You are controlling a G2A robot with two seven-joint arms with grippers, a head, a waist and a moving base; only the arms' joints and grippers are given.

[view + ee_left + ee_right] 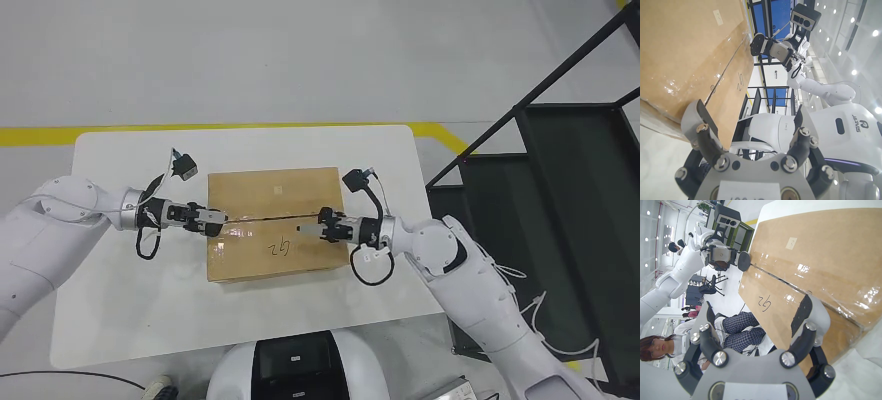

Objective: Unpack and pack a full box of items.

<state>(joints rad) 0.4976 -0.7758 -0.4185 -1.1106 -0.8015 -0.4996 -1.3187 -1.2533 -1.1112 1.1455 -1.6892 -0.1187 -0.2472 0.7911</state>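
Support: white table [120,300], rectangular, rounded corners. Single item directly on top: brown cardboard box [250,195], set flat, roughly mid-table, sides about parallel with table edges. White surface visible on all four sides of box, widest band on left-arm side. Box closed: two top flaps meet at centre seam [265,218]; dark gap along part of seam. Glossy clear tape [804,268] over seam. Small pale label [279,187] on far flap, handwritten mark [283,247] on near flap.

Handwritten "G2" [278,247], black marker, on box [300,205] top flap toward near bench [120,300] edge. Small paper label [280,188] on far flap: single handwritten figure, unclear.
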